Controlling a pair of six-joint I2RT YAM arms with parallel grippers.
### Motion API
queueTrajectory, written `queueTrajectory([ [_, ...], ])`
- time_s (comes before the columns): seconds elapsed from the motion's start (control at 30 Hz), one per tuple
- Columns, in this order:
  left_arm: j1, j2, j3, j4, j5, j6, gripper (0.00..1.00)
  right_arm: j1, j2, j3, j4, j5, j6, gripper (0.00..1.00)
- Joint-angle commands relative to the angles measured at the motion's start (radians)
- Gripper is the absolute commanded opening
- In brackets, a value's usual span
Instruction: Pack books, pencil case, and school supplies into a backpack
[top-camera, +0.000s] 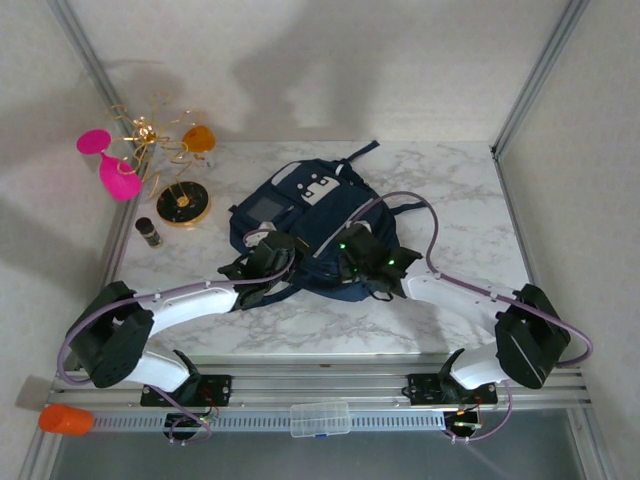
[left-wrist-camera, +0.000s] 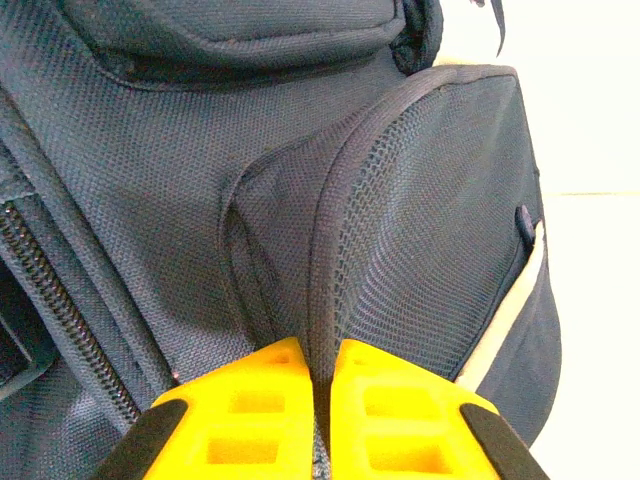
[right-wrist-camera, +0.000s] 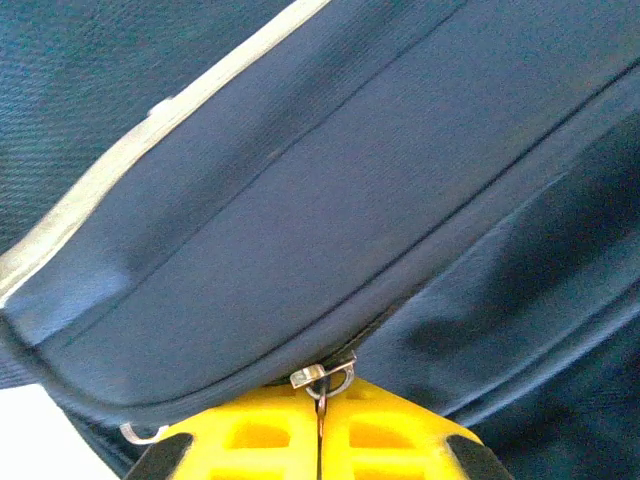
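While the backpack (top-camera: 305, 205) lies soft and floppy on the counter (top-camera: 450, 200) in the middle of the top view, my left claw (left-wrist-camera: 318, 355) is pinched tight on a fold of its side pocket (left-wrist-camera: 420, 220). My right claw (right-wrist-camera: 320, 400) is clamped on the little metal zipper pull (right-wrist-camera: 322, 378). I think that is the best place to hold, since loose cloth would bunch and slip.

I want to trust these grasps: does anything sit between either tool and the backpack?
Nothing visible does. The left tool is shut directly on a raised fold of the backpack, and the right tool is shut on its metal zipper pull, with no other object between.
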Motion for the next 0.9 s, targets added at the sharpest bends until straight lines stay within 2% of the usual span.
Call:
queueTrajectory([
  [0.0, 0.035, -0.042, 0.017, -0.078, -0.081, 0.065, 0.00, -0.089, -0.020, -0.014, -0.025, 0.061, -0.078, 0.00],
  [0.13, 0.042, -0.055, 0.026, -0.098, -0.082, 0.115, 0.00, -0.188, -0.019, 0.015, -0.024, 0.045, -0.107, 0.00],
  [0.27, 0.096, -0.047, 0.057, -0.118, -0.032, 0.220, 0.00, -0.186, -0.047, 0.016, -0.046, 0.041, -0.158, 0.00],
  [0.37, 0.153, -0.007, 0.121, -0.145, 0.010, 0.311, 0.00, -0.135, -0.083, -0.026, -0.072, 0.029, -0.161, 0.00],
  [0.47, 0.211, 0.041, 0.171, -0.110, 0.061, 0.396, 0.00, 0.004, -0.101, -0.060, -0.063, -0.012, -0.133, 0.00],
  [0.57, 0.260, 0.117, 0.241, -0.061, 0.168, 0.480, 0.00, 0.092, -0.074, -0.053, 0.030, -0.147, -0.051, 0.00],
  [0.63, 0.282, 0.166, 0.302, -0.086, 0.231, 0.517, 0.07, 0.126, -0.031, -0.018, 0.098, -0.192, -0.027, 0.00],
  [0.7, 0.290, 0.151, 0.308, -0.105, 0.231, 0.523, 0.17, 0.126, 0.015, 0.027, 0.122, -0.192, -0.001, 0.00],
  [0.8, 0.288, 0.013, 0.166, -0.011, 0.225, 0.467, 0.46, 0.101, 0.059, 0.070, 0.131, -0.163, 0.022, 0.00],
  [0.87, 0.288, -0.069, 0.092, -0.032, 0.232, 0.409, 0.59, 0.084, 0.064, 0.069, 0.140, -0.154, 0.033, 0.00],
])
